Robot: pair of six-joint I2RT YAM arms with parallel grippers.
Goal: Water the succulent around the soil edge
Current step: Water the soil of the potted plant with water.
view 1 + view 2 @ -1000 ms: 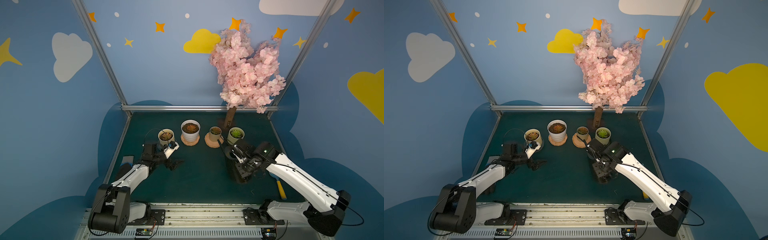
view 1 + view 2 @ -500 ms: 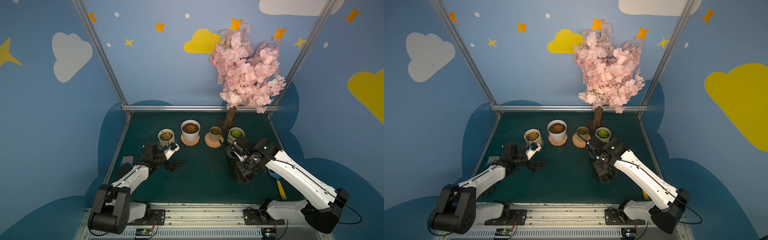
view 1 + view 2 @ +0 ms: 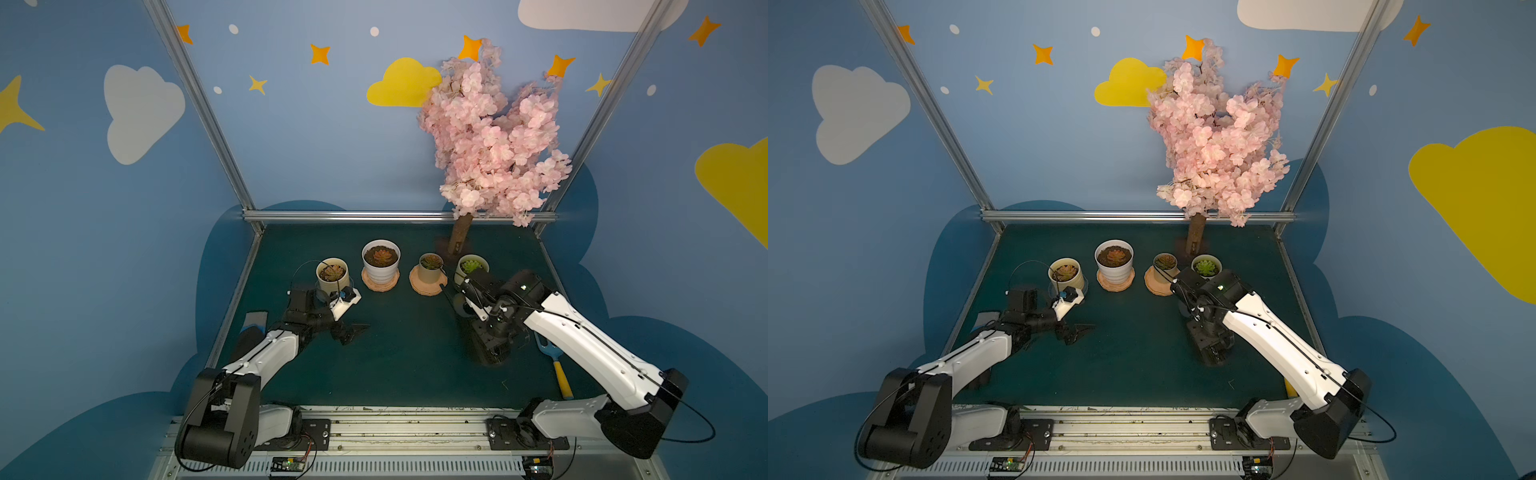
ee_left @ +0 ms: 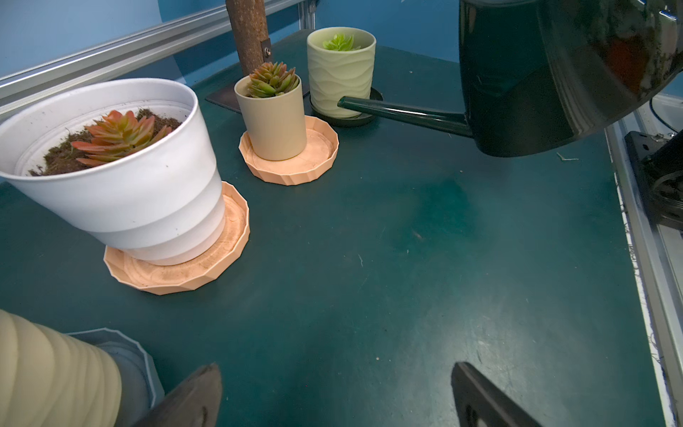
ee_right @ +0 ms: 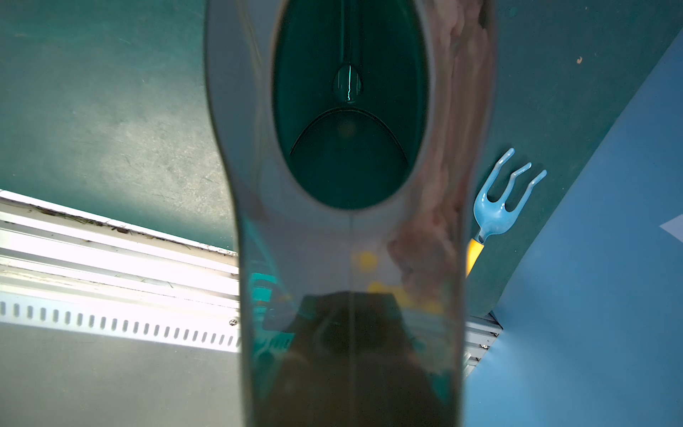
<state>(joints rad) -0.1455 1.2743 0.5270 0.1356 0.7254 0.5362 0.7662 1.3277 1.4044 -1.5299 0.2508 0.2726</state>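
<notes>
Right pincer clenched on watering can handle. Spout tip held in the air, in front of the succulent in tan pot and the one in green pot; which is meant cannot be told. Spout to be raised above rim, tipped slowly, stream kept to soil edge. Left pincer released.

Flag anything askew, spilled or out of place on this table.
The beige pot sits off-centre on its peach saucer, crowding one rim. Loose plant scraps litter the mat near the front rail. No water shows spilled around the watering can.
</notes>
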